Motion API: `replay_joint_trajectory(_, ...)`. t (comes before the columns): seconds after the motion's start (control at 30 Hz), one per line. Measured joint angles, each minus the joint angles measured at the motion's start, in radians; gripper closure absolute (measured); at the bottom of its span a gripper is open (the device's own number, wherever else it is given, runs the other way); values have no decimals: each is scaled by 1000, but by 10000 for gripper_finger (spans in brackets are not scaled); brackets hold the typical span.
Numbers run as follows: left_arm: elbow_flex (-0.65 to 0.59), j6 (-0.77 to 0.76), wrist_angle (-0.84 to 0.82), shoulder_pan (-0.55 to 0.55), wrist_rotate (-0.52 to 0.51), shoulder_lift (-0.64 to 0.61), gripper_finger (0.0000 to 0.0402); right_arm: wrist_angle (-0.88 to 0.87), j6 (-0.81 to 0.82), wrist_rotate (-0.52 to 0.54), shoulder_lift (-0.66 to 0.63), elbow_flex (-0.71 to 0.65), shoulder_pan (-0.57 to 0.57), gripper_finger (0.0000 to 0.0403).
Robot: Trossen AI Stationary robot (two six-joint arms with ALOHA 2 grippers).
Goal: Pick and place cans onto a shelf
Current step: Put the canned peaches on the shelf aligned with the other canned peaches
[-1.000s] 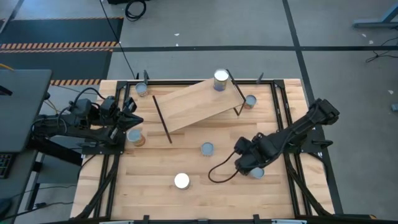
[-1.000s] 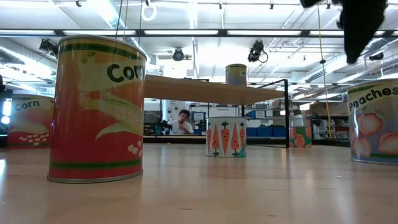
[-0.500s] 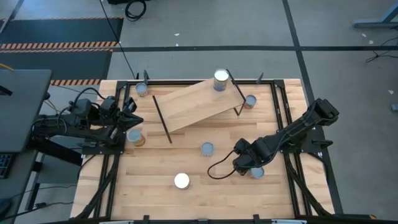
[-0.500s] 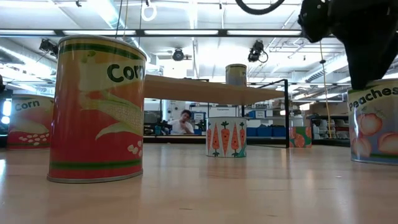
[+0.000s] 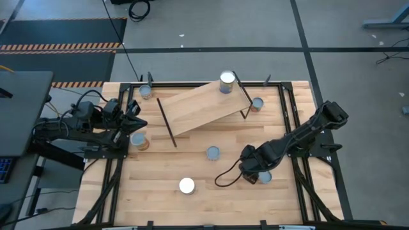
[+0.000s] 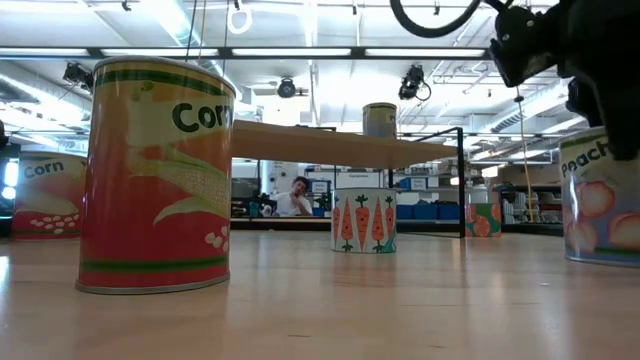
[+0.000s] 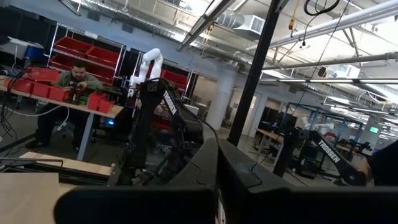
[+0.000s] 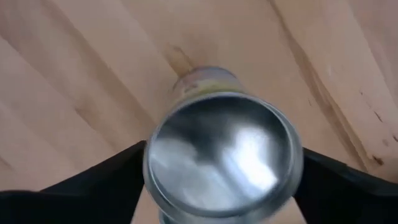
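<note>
While fingers spread, peaches can (image 8: 222, 158) between right hand (image 8: 217, 180) fingers.

Ceiling strip lights (image 6: 300, 52) illuminate the room brightly and evenly. The peaches can (image 8: 222, 158) lid shows glare and appears blurred, probably too close for focus.

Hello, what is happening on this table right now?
The right pincer is down over a peaches can near the table's right edge, one finger on each side of it, not visibly gripping. The left pincer waits at the left edge. One can stands on the shelf; the others stand on the table.
</note>
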Motion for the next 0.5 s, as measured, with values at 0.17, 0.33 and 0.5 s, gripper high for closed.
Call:
replay_joint_trajectory(0.17, 0, 0, 0, 0, 0, 0, 390, -74, -204, -37, 1, 107, -83, 86)
replay_joint_trajectory(0.33, 0, 0, 0, 0, 0, 0, 390, -174, -487, -32, 1, 303, -246, 86)
replay_joint_trajectory(0.5, 0, 0, 0, 0, 0, 0, 390, -326, -634, 4, 10, 518, -423, 86)
